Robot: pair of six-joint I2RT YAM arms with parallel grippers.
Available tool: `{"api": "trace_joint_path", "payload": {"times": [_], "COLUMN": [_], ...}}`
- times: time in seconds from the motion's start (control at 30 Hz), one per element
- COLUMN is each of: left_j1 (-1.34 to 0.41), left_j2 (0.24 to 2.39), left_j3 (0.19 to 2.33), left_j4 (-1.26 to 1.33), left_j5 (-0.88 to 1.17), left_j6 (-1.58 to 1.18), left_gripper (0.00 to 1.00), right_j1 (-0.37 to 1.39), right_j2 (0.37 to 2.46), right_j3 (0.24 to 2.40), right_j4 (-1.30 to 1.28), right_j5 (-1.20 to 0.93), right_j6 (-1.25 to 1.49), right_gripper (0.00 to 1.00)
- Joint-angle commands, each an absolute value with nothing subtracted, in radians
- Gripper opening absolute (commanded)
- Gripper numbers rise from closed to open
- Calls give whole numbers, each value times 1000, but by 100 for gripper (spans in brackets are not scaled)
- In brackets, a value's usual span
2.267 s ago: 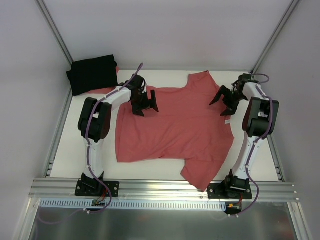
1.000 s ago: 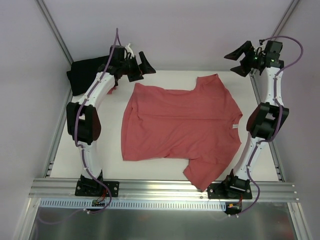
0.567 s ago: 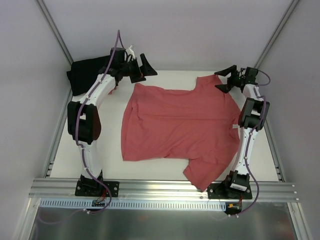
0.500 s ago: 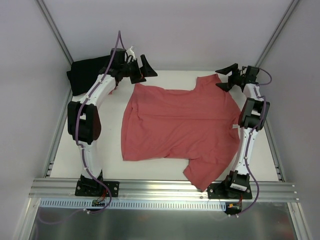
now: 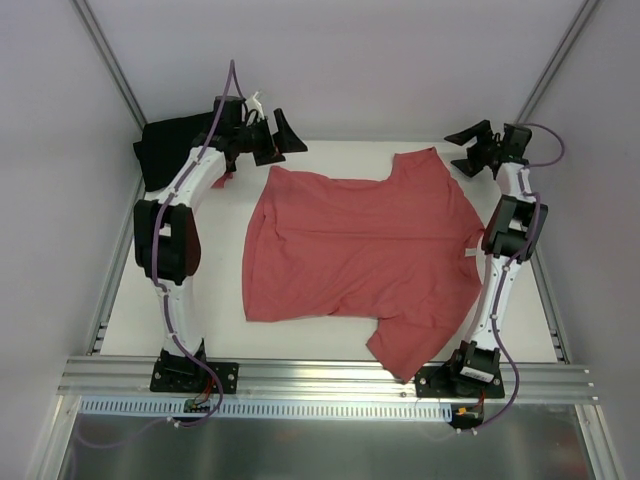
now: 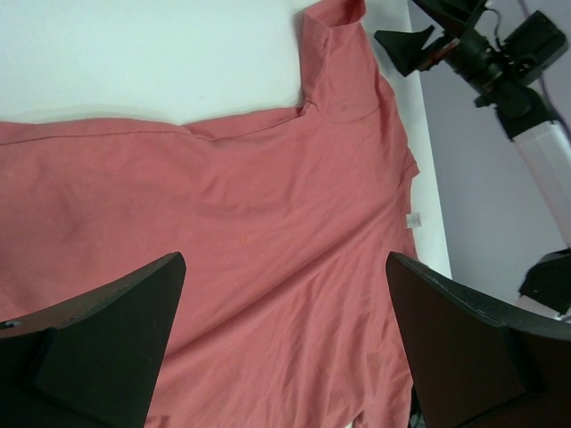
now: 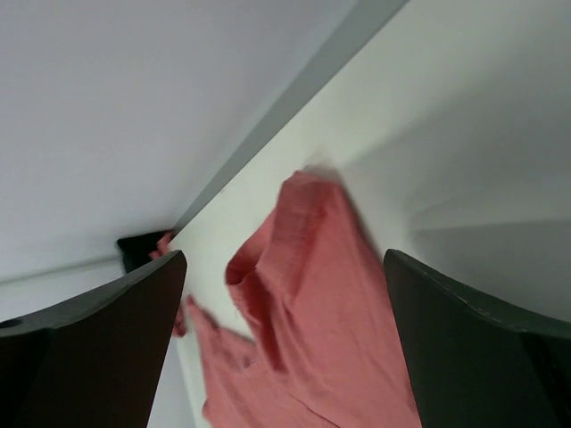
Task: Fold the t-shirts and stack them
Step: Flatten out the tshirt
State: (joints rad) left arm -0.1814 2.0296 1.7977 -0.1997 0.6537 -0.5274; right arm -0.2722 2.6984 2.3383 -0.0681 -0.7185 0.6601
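The coral-red t-shirt (image 5: pixel 355 255) lies spread open across the middle of the desk (image 5: pixel 195 300). Its neck points to 3 o'clock and its hem to 9 o'clock. One sleeve points to 1 o'clock and the other reaches the near edge at 5 o'clock. The cloth is softly creased, and a small white neck label (image 5: pixel 467 254) shows at the collar. The black t-shirt (image 5: pixel 172 148) lies neatly folded in the 10 o'clock corner. The left end effector (image 5: pixel 278 143) at 11 o'clock and the right end effector (image 5: pixel 465 149) at 1 o'clock are both released, jaws wide, holding nothing.
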Motion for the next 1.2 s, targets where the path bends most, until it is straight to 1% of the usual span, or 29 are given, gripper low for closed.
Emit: {"api": "trace_joint_path", "payload": {"times": [0.0, 0.03, 0.1, 0.27, 0.83, 1.17], "left_j1": [-181, -181, -179, -178, -175, -166], "left_j2": [2048, 2048, 2046, 2048, 2028, 2020], "left_j3": [1850, 1850, 1850, 1847, 1827, 1813], "left_j4": [-237, -251, -278, -284, -282, -279], "left_j5": [643, 628, 601, 592, 598, 609], "left_j6": [-450, -419, -399, -388, -380, -385], "left_gripper": [99, 99, 99, 99, 99, 99], "right_j1": [-282, -279, -272, -261, -224, -215], "right_j2": [2501, 2472, 2459, 2491, 2635, 2681], "right_j3": [2358, 2353, 2364, 2391, 2395, 2405], "right_j4": [-245, -268, -334, -391, -342, -307], "right_j5": [-498, -471, -411, -417, -500, -514], "right_j6": [399, 318, 253, 189, 282, 302], "right_gripper": [99, 99, 100, 99, 100, 99]}}
